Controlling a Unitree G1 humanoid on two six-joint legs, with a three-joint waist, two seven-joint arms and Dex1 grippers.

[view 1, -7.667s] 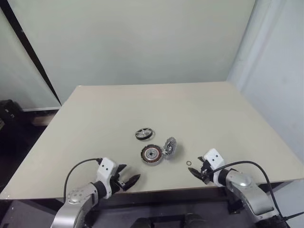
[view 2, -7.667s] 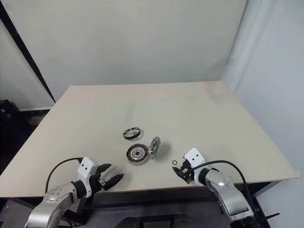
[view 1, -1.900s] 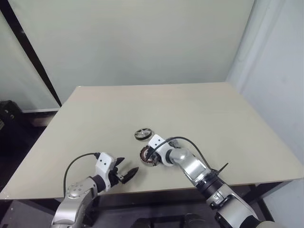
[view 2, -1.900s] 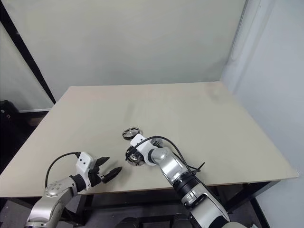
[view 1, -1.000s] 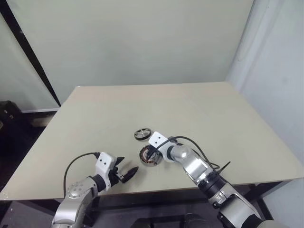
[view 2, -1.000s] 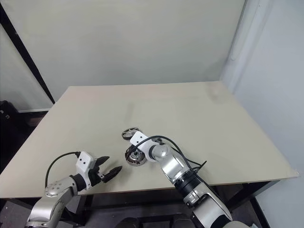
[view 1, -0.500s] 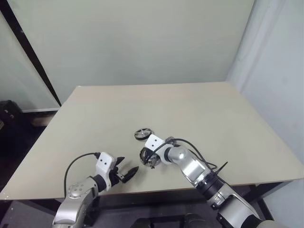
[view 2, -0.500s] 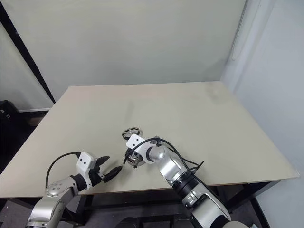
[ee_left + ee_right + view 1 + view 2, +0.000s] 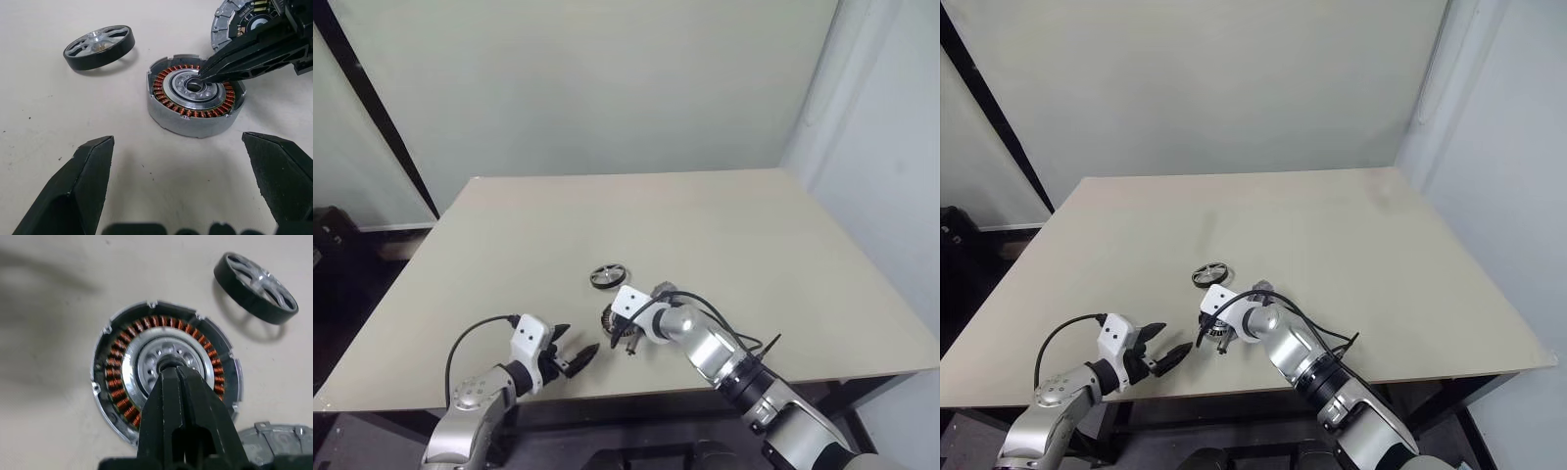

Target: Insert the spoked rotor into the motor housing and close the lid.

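Right gripper: clenched, empty, tips at motor housing hub | left gripper: released | spoked rotor: on table at housing's 10 o'clock | lid hinged open | advice: I'd withdraw, pinch rotor rim, lower it level

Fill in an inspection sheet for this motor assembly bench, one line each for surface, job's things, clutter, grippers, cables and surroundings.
Surface: beige table, smooth finish.
Job's things: spoked rotor lies on the table apart from the motor housing; lid open, tilted up at the housing's rim.
Clutter: nothing seen.
Grippers: right gripper shut, tips at the housing's silvery centre; left gripper open, short of the housing, holding nothing.
Cables: black cable loops from the left wrist; another along the right arm.
Surroundings: pale wall behind the table.
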